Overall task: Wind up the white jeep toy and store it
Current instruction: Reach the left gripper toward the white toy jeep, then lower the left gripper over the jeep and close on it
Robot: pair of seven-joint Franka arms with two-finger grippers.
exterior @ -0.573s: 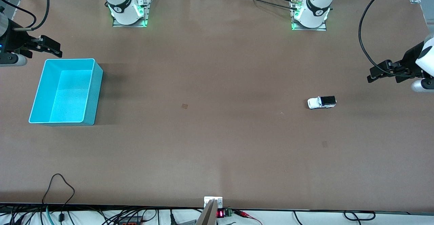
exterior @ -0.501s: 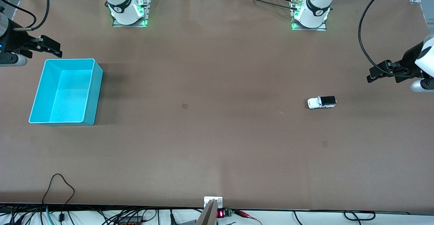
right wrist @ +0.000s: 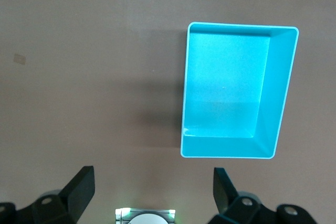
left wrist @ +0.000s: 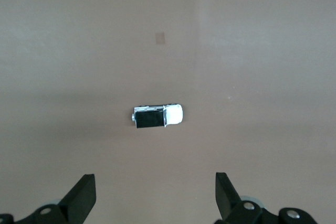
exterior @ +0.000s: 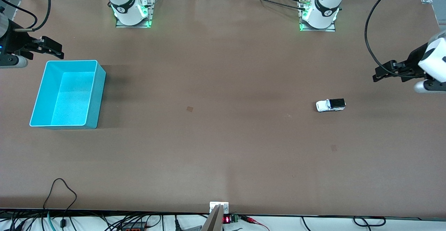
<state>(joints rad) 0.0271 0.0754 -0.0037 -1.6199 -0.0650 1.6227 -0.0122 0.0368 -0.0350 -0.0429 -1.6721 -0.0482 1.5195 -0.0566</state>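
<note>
The left gripper [exterior: 378, 75] hangs in the air at the right edge of the front picture, a bit above the middle. Its two black fingers [left wrist: 81, 199] are spread wide apart and they hold nothing. It is up over the bare brown table [exterior: 223, 147], near the little car but not touching it.

The white jeep toy [exterior: 330, 105] sits on the table in the right part of the front picture, a little lower than that gripper. It rests flat on its wheels, all by itself. Its black roof faces up. In the left wrist picture the car [left wrist: 157, 116] shows near the middle, between the two fingers and well apart from them.

The right gripper [exterior: 52, 48] waits at the left edge of the front picture, in the upper part. It is spread wide too, with nothing in it. It is just above the top edge of the turquoise bin [exterior: 99, 95].

The bin stands on the table in the left part of the picture, well apart from the car.
</note>
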